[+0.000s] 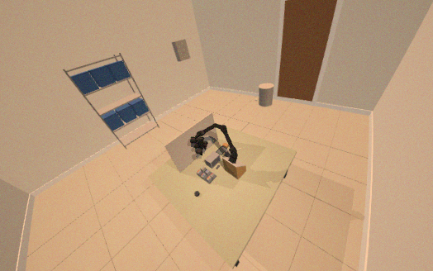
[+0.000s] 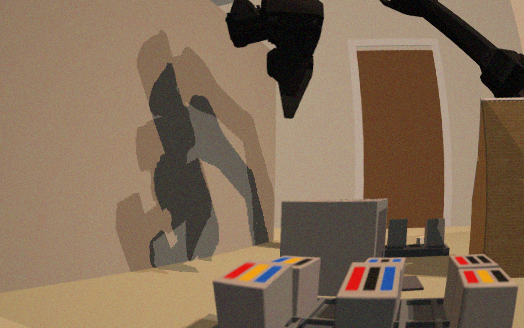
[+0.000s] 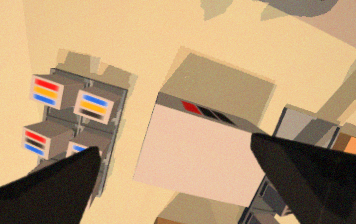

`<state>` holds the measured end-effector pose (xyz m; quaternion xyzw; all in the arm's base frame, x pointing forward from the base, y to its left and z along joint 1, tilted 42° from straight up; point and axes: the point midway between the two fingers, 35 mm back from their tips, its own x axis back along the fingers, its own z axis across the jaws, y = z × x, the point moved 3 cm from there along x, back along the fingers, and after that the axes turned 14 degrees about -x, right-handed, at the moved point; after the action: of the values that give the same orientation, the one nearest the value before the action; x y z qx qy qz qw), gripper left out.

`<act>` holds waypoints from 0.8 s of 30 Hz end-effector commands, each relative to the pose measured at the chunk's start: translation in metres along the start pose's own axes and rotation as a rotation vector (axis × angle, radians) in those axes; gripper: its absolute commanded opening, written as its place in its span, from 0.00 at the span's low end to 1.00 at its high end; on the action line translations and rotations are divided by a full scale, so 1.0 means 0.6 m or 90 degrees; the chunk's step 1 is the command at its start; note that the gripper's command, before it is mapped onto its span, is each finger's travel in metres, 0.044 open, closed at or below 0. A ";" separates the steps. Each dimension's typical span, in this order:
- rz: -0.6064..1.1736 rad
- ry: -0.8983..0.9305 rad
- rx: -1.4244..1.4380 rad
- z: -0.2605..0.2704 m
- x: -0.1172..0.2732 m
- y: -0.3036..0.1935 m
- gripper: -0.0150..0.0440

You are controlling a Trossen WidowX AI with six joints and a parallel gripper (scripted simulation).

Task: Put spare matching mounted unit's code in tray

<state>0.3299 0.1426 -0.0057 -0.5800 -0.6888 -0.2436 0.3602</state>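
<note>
Pincer: the pincer (image 3: 177, 165) is released and empty, hovering above the mounted unit (image 3: 200, 152).
Code: red, black, black on its back.
Spare: the matching spare (image 2: 472, 265) sits in the rack (image 3: 82, 130), far row.
Risk: similar stripes could cause a wrong pick.
Table: the table (image 1: 231, 215) is tan; tiled room, brown door (image 1: 303, 47).

mounted unit (image 3: 200, 155): grey, red-black-black stripes | spares (image 2: 370, 295): grey, red/yellow/blue/black stripes | tool (image 2: 292, 85): black
</note>
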 end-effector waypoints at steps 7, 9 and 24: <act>0.019 0.004 0.614 0.178 -0.071 -0.229 1.00; 0.025 0.000 0.737 0.189 -0.090 -0.278 1.00; 0.028 -0.003 0.780 0.192 -0.164 -0.299 0.76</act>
<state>0.1395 0.1388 -0.1345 -0.2821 -0.6942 0.1988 0.6316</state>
